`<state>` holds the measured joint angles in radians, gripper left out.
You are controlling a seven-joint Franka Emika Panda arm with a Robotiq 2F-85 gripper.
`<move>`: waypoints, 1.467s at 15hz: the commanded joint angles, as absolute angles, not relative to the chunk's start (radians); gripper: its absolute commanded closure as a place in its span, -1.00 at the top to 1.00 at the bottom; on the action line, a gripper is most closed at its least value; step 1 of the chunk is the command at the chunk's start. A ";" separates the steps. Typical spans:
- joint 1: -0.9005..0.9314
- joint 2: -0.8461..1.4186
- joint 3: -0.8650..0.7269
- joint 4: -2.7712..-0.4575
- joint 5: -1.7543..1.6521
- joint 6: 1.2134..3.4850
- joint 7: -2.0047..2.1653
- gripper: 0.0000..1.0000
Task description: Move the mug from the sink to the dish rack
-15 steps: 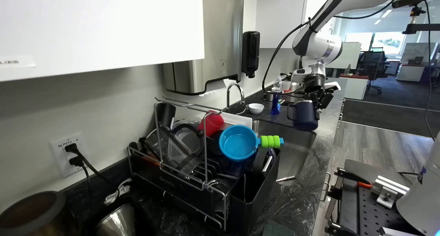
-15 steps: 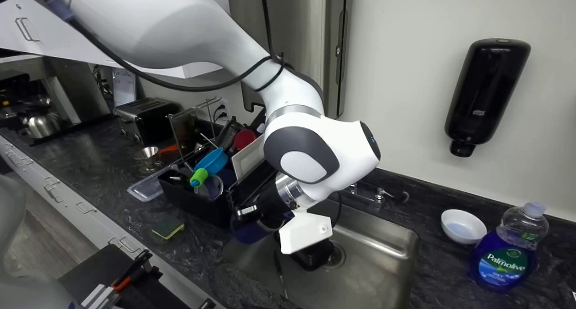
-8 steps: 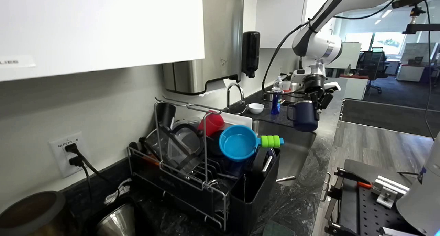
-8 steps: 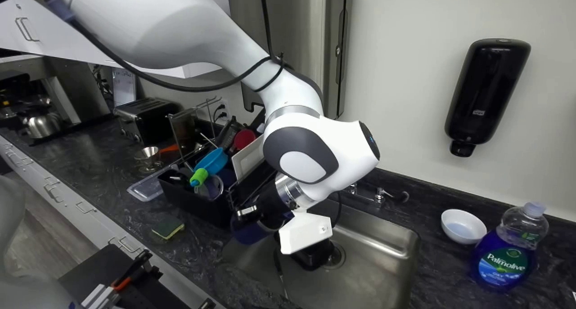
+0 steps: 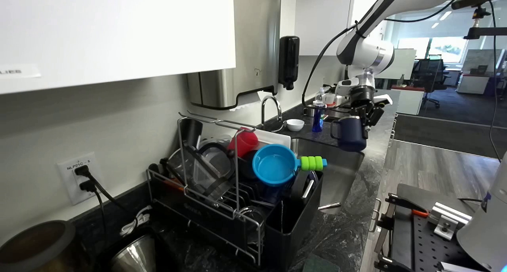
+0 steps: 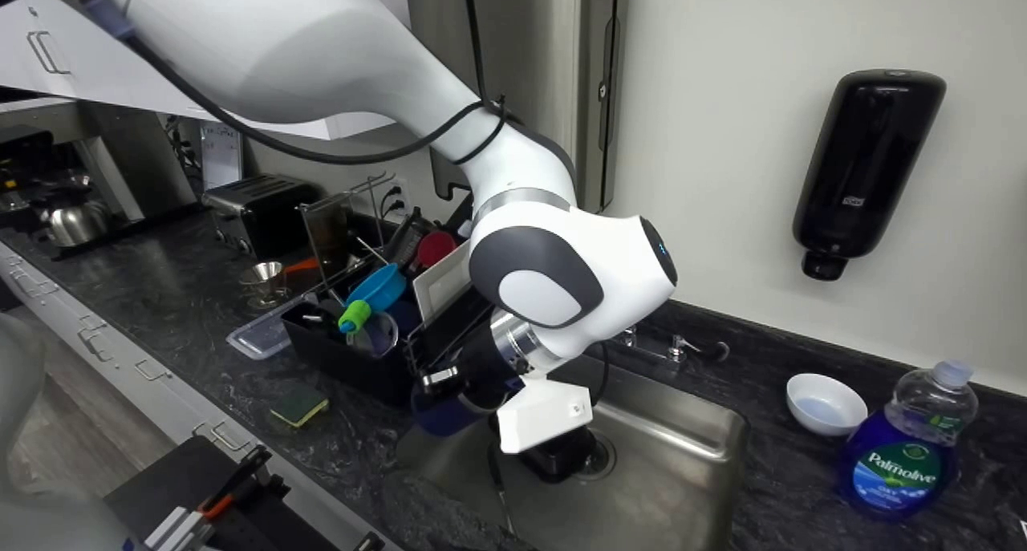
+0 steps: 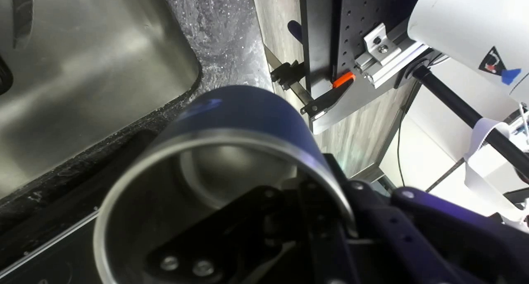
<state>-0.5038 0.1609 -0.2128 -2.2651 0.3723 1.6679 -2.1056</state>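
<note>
— Hardly anything has moved since a second ago, by our eyes: the arm (image 6: 513, 166) and the mug (image 5: 351, 134) keep their places

— How do we find the gripper (image 7: 320, 174)?

— Closed, with the mug's wall pinched in it. We see one finger inside the open mouth in the wrist view and one outside, just the wall between them

— And where do we have the mug?

— Up in the air, roughly upright, raised above the level of the countertop (image 6: 790, 495) and near the sink (image 6: 674, 487). We see it apart from the dish rack (image 5: 214, 222) in an exterior view, its handle on the side away from the gripper; which spot lies below it, we cannot tell

— What do we make out in the rack?

— The cyan bowl (image 5: 274, 165) facing out with its green handle sticking sideways, and the red cup (image 5: 243, 142) behind it; we spot both in both exterior views

— And along the wall, what do we see?

— The curved faucet (image 5: 263, 109), then the white bowl (image 5: 295, 125) near the soap bottle (image 6: 911, 447). We see the sponge (image 6: 299, 407) lying on the countertop near the rack
</note>
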 commanded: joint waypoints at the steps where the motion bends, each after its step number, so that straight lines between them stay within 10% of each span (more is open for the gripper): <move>1: -0.466 0.163 -0.252 -2.263 0.377 1.664 -2.110 -0.88; 22: -0.387 -0.038 -0.304 -2.379 0.810 1.363 -2.402 -0.97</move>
<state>-0.4009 0.0052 -0.2701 -2.3390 0.7461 1.4068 -2.3289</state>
